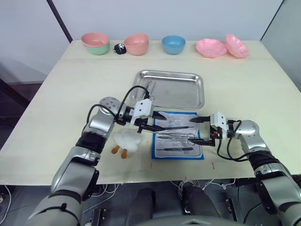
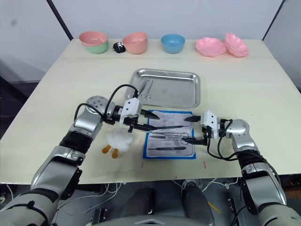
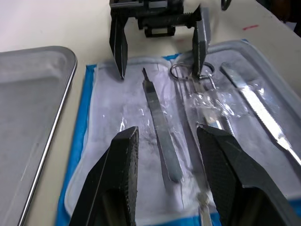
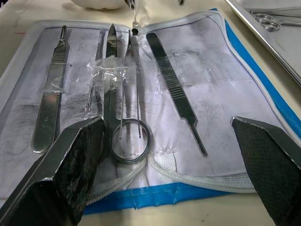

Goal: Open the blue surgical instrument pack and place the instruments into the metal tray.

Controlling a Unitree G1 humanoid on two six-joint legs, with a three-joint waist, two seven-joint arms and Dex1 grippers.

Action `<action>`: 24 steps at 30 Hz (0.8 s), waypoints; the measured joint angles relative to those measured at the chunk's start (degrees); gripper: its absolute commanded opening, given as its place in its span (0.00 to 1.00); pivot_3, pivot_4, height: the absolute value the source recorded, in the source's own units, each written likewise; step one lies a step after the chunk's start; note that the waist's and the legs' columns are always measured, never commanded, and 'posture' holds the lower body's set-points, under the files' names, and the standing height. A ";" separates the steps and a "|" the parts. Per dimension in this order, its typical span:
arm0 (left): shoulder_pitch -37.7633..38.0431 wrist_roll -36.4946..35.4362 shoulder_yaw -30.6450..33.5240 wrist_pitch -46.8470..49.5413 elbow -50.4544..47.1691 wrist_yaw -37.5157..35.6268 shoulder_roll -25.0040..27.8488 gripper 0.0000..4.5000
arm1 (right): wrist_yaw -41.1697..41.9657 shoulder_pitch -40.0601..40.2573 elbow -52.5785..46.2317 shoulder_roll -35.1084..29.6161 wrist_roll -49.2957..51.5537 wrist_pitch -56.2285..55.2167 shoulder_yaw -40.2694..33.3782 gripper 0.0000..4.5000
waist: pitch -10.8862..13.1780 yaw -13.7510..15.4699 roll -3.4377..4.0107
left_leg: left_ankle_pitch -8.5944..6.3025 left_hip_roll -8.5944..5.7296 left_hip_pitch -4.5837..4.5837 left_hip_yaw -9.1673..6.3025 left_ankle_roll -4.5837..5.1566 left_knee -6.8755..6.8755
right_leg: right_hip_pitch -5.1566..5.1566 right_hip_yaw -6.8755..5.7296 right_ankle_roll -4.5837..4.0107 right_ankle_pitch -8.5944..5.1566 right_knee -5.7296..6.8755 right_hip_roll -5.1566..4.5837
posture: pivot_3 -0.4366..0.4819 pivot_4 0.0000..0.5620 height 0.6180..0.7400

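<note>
Clear film blurs some instruments (image 4: 127, 84) lying in the opened blue surgical instrument pack (image 1: 178, 134). Beside it, the metal tray (image 1: 171, 89) holds scissors (image 2: 145, 89). Left gripper (image 3: 167, 155) and right gripper (image 4: 174, 146) hover over the pack, jaws apart, empty.

I see the metal tray (image 1: 197, 96) mid-table, one ring-handled tool (image 2: 145, 90) in its left end. Just nearer me lies the opened pack (image 1: 157, 153), several instruments (image 4: 175, 93) side by side on its lining. My left gripper (image 1: 149, 123) is at the pack's left edge and my right gripper (image 1: 198, 131) at its right edge, facing each other. A toy duck (image 1: 126, 141) lies left of the pack. Bowls (image 1: 173, 44) line the far edge.
</note>
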 measured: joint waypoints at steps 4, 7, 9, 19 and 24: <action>-0.04 2.33 -0.04 -3.17 5.14 1.11 -1.70 0.46 | -0.05 0.05 -0.08 -0.02 0.00 0.16 -0.03 1.00 | 0.00 0.01 0.00 | 0.00 0.00 0.00 0.00 0.00 0.00 | 0.00 0.00 0.00 0.00 0.00 0.00 | 0.48 0.27 1.00; -0.40 3.47 -0.03 -5.15 7.76 1.70 -2.44 0.46 | -0.10 0.11 -0.16 -0.03 0.00 0.19 -0.04 1.00 | 0.00 0.01 0.00 | 0.00 0.00 0.00 -0.01 0.00 0.00 | 0.00 -0.01 0.00 0.00 0.00 0.00 | 0.48 0.27 1.00; -1.34 4.19 0.03 -6.10 9.51 2.04 -2.83 0.46 | -0.14 0.12 -0.16 -0.03 0.00 0.20 -0.04 1.00 | -0.01 0.01 -0.01 | 0.00 0.00 0.00 0.00 0.00 0.00 | 0.00 -0.02 0.00 0.00 0.00 0.00 | 0.48 0.27 1.00; -3.88 7.64 -0.28 -9.60 15.71 1.75 -3.91 0.03 | -0.24 0.16 -0.14 -0.01 0.00 0.23 -0.04 1.00 | -0.04 -0.02 -0.02 | 0.00 -0.01 0.01 0.00 0.00 0.00 | 0.02 -0.04 0.01 0.00 0.01 0.00 | 0.48 0.27 1.00; -3.86 7.59 -0.06 -9.53 15.70 0.93 -3.92 0.03 | -0.27 0.16 -0.15 0.01 0.00 0.23 -0.04 1.00 | -0.04 -0.05 -0.01 | 0.00 -0.01 0.02 0.00 0.00 0.00 | 0.02 -0.03 0.01 0.00 0.01 0.00 | 0.48 0.27 1.00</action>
